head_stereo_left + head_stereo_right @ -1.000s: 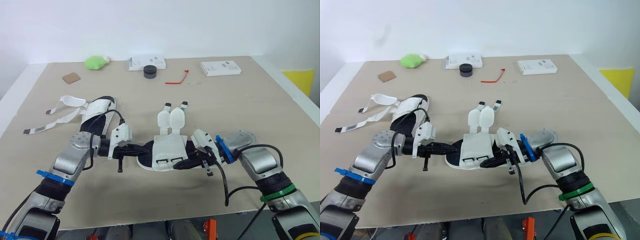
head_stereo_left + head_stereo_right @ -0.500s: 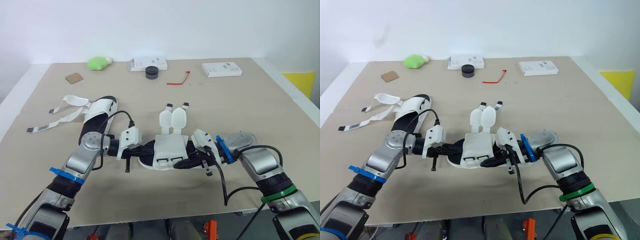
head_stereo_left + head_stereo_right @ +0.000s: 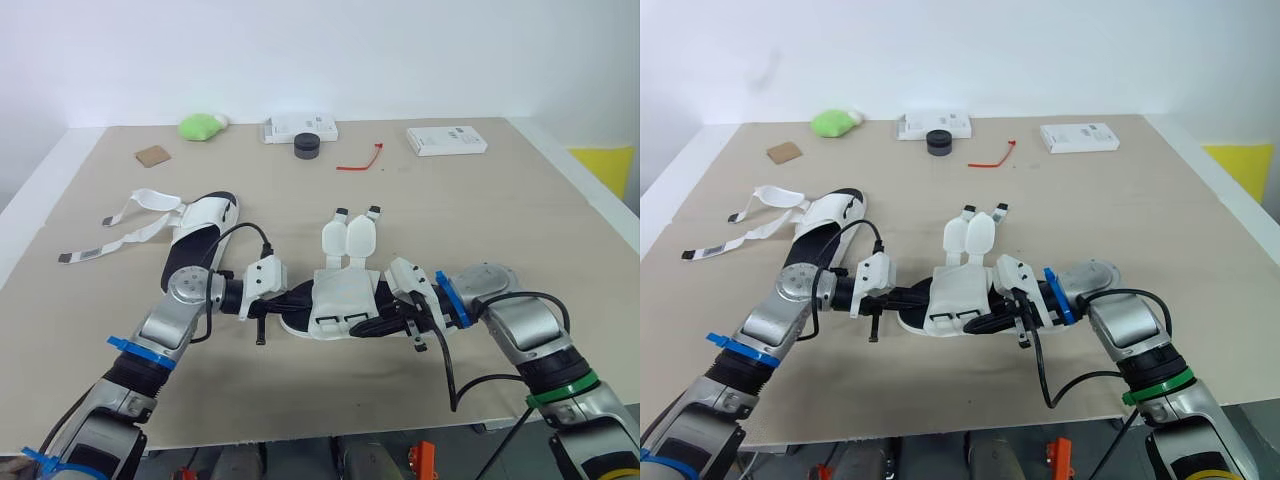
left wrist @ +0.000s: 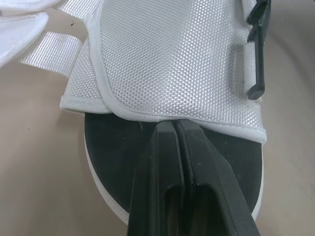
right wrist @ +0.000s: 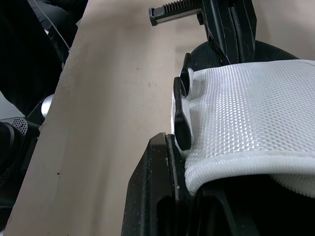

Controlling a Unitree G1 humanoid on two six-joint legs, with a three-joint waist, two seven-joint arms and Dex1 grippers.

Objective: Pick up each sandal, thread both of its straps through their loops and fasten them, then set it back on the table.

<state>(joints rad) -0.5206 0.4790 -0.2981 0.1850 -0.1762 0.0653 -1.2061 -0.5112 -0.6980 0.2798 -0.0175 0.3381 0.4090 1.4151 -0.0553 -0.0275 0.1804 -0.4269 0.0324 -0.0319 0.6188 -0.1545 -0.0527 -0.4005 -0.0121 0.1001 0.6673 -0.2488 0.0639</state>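
Sandal, left end effector clenched at sole, right end effector clenched at flap

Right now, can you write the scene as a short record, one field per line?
centre sandal: lying on the table, both straps unthreaded
left gripper: shut, tips at the white upper's hem
right gripper: shut on centre sandal, beside the buckles
second sandal: to the robot's left, untouched, long straps spread loose
far edge: green object, black puck, red tie

A beige table stands before a white wall, yellow floor patch beside
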